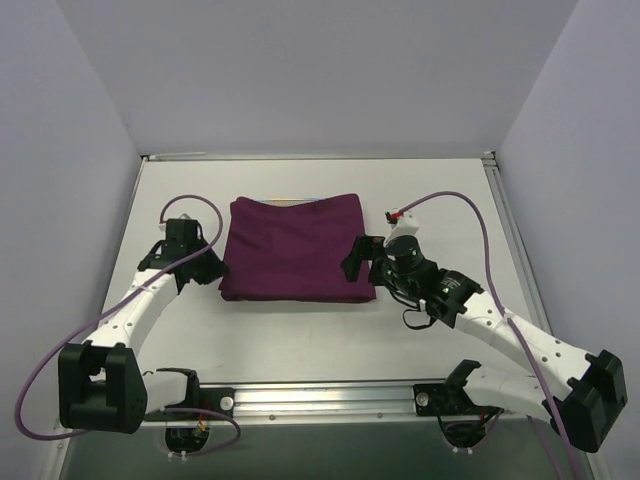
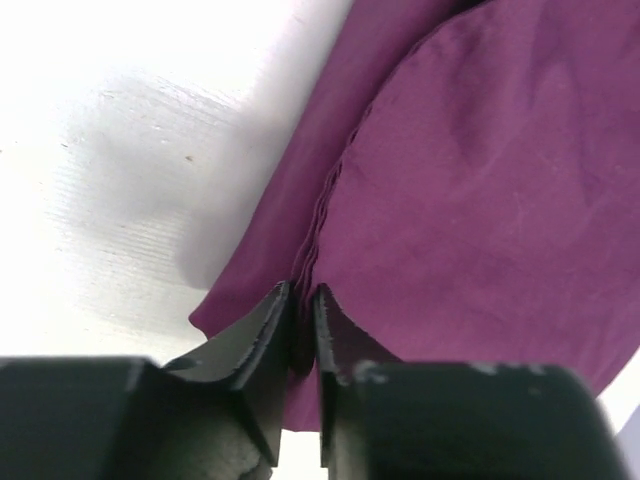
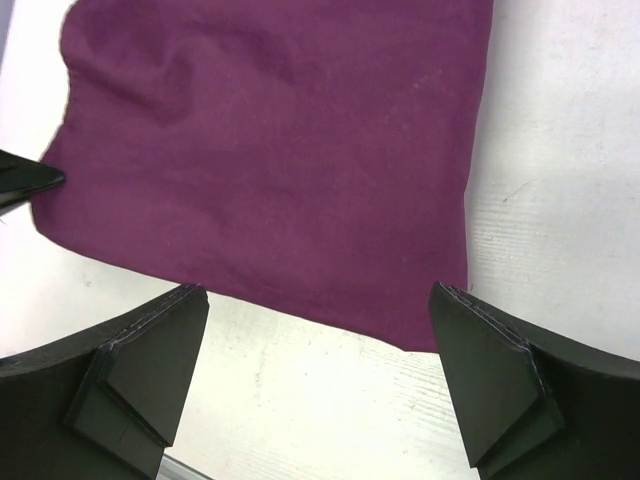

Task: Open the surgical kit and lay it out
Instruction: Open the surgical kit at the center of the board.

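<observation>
The dark purple cloth wrap (image 1: 295,250) lies folded as a flat rectangular bundle in the middle of the white table. My left gripper (image 1: 213,270) is at the bundle's left front edge. In the left wrist view the left gripper (image 2: 303,297) is shut on a fold of the wrap (image 2: 480,180). My right gripper (image 1: 358,258) is at the bundle's right front corner. In the right wrist view the right gripper (image 3: 320,305) is wide open and empty, just off the edge of the wrap (image 3: 280,130). A strip of the wire-mesh tray shows at the bundle's back edge; the rest of it and the instruments are hidden.
White walls close the table in at the back and both sides. A metal rail (image 1: 320,398) with the arm bases runs along the near edge. Purple cables (image 1: 470,215) loop from both arms. Bare table (image 1: 300,340) lies in front of the bundle.
</observation>
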Tool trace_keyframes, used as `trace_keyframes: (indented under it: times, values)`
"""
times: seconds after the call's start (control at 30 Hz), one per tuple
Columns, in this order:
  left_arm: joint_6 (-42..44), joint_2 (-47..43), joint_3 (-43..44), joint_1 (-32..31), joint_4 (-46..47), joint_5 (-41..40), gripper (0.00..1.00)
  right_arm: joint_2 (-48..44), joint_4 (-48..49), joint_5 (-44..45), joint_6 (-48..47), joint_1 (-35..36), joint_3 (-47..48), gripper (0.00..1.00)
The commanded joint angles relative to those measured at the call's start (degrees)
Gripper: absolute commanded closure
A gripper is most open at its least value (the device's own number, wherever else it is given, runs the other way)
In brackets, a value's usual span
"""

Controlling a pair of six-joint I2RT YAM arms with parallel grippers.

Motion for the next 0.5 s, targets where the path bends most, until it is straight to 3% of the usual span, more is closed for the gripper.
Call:
trace_keyframes:
  times: [0.0, 0.07, 0.17, 0.47]
  values:
    - [0.97, -1.85, 1.85, 0.04, 0.63, 0.62, 0.80, 2.79, 1.68, 0.09, 0.13, 0.90, 1.50, 0.00]
    - [1.23, -1.77, 3.08, -0.22, -0.15, 1.06, 0.83, 3.76, 1.51, 1.06, -0.57, 1.33, 2.29, 0.00]
    - [1.84, -1.77, 3.70, -0.49, -0.25, 1.93, 0.97, 6.14, 1.59, 1.68, -2.24, 2.39, 4.66, 0.00]
    - [3.34, -2.91, 8.18, -1.98, -2.44, 6.50, 0.98, 17.91, 6.66, 5.19, -10.58, 12.49, 15.63, 0.00]
